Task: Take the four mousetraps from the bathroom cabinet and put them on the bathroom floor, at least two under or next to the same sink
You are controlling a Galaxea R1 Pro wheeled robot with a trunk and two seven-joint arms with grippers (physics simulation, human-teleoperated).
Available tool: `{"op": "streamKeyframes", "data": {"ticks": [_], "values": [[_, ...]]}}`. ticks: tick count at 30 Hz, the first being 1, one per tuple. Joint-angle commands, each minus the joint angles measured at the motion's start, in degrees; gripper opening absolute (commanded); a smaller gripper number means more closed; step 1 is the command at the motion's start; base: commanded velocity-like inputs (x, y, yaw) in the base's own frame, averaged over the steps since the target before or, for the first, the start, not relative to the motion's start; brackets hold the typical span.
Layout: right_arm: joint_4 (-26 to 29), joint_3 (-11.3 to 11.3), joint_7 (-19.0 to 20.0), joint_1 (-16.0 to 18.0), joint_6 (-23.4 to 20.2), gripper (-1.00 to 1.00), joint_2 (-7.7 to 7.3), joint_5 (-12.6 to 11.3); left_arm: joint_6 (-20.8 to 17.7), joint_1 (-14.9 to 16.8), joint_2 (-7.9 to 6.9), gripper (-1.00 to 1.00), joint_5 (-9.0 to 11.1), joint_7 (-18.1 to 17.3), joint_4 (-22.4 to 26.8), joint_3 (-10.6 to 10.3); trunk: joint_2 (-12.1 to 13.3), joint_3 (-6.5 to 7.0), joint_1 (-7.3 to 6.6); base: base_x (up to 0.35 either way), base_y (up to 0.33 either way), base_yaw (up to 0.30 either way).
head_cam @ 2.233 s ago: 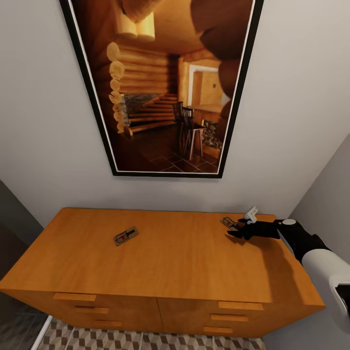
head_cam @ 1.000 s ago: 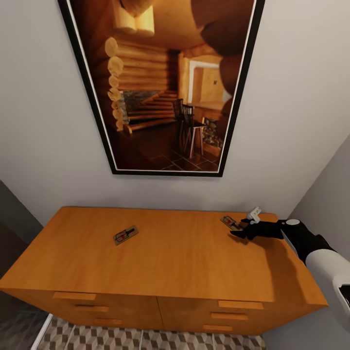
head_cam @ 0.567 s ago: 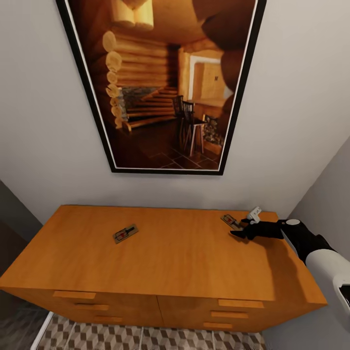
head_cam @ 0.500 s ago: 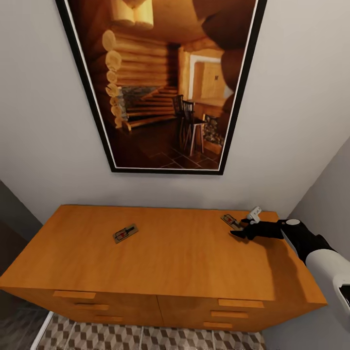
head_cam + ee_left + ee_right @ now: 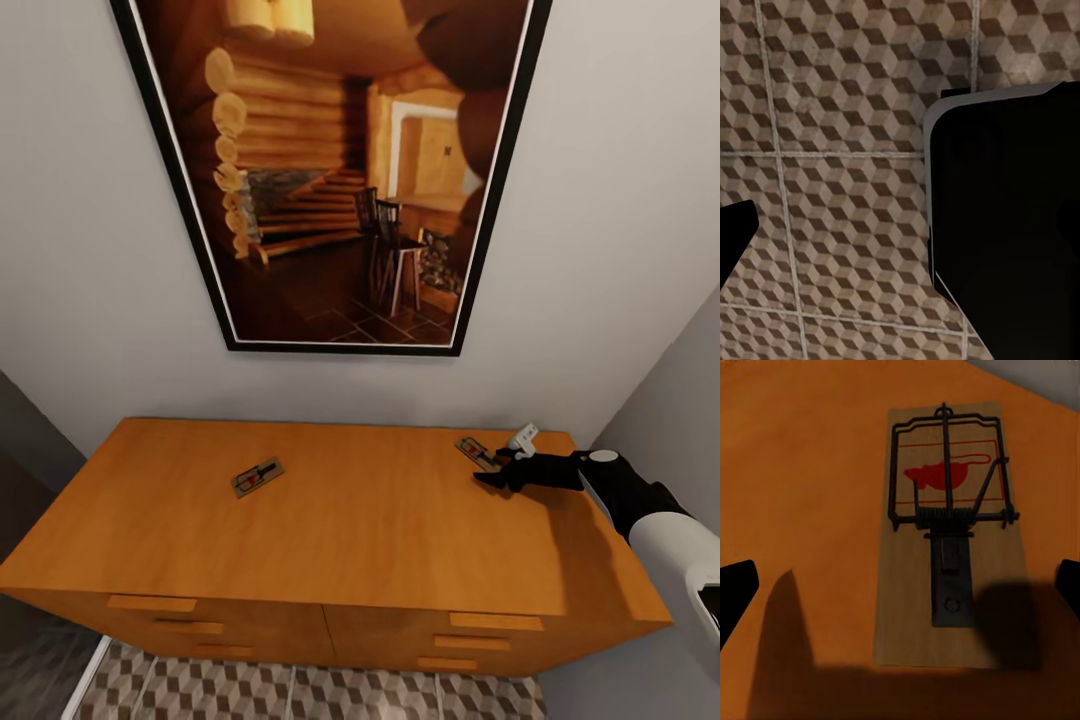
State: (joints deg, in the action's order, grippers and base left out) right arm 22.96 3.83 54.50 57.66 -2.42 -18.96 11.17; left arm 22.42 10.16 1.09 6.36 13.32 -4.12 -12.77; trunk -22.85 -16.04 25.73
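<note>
The cube-patterned brown and beige tiled bathroom floor (image 5: 300,695) lies below the low orange-brown wooden cabinet (image 5: 340,530). On the cabinet's top, one flat brown wooden mousetrap (image 5: 257,477) lies left of centre. A second mousetrap (image 5: 947,540) lies near the back right corner, just ahead of the black right gripper (image 5: 489,470), whose fingers are spread wide, not touching it. The left gripper (image 5: 832,247) hangs over the floor; I cannot tell its finger state. A large black-framed log-cabin picture (image 5: 340,170) hangs on the wall behind the cabinet.
</note>
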Motion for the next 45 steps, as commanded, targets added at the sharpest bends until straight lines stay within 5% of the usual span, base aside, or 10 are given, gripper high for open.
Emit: {"op": "streamKeyframes", "data": {"ticks": [1, 29, 30, 45], "values": [[-0.02, 0.56, 0.05, -0.04, -0.21, 1.00, -0.02, 0.69, 0.43, 0.12, 0.05, 1.00, 0.58, 0.04, -0.27, -0.51, -0.07, -0.15, 0.05, 0.000, 0.000, 0.000], [-0.02, 0.56, -0.01, -0.05, -0.21, 1.00, 0.06, 0.69, 0.43, 0.12, 0.06, 1.00, 0.58, 0.04, -0.27, -0.52, -0.07, -0.25, 0.05, 0.000, 0.000, 0.000], [-0.02, 0.57, -0.01, -0.06, -0.21, -1.00, 0.06, 0.69, 0.43, 0.12, 0.06, 1.00, 0.58, 0.04, -0.27, -0.52, -0.07, -0.25, 0.05, 0.000, 0.000, 0.000], [-0.02, 0.57, -0.08, -0.04, -0.30, -1.00, 0.07, 0.69, 0.43, 0.12, 0.08, 1.00, 0.58, 0.04, -0.27, -0.52, -0.07, -0.25, 0.05, 0.000, 0.000, 0.000]]}}
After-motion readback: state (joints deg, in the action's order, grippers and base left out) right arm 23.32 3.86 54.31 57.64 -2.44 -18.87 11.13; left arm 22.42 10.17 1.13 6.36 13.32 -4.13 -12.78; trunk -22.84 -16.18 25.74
